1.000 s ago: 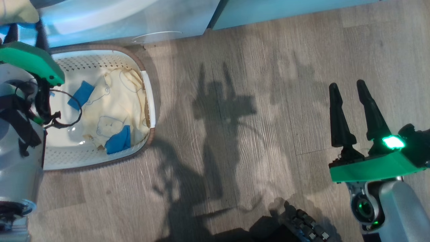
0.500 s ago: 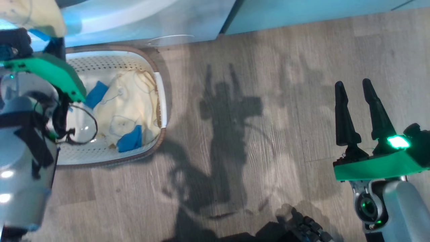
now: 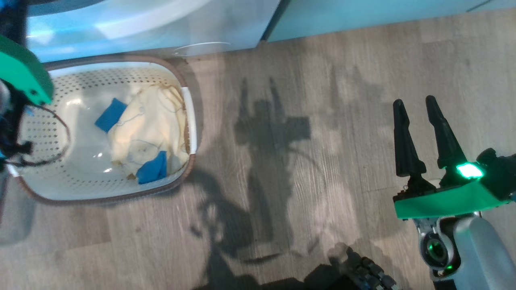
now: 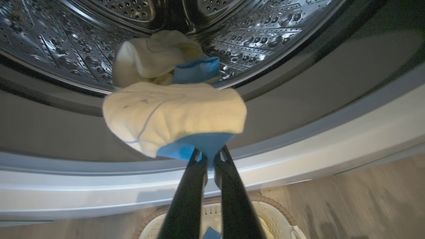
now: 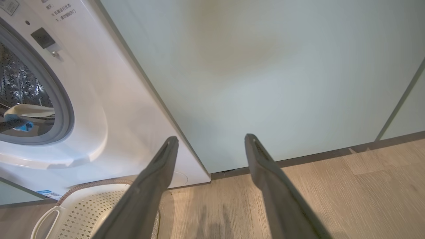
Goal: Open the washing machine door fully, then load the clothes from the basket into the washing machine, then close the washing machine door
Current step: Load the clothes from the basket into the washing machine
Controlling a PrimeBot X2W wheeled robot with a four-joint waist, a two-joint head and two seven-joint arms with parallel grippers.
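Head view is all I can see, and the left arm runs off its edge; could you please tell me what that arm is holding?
Observer: The left gripper has its jaws shut on a pale yellow piece, with blue fabric at the grip, at the mouth of the washing machine.
Operator: Is anything inside already?
Observer: Yes, another yellow and blue piece lies inside the steel drum.
Operator: How does it look from the right wrist?
Observer: There the held piece shows within the grey ring of the mouth.
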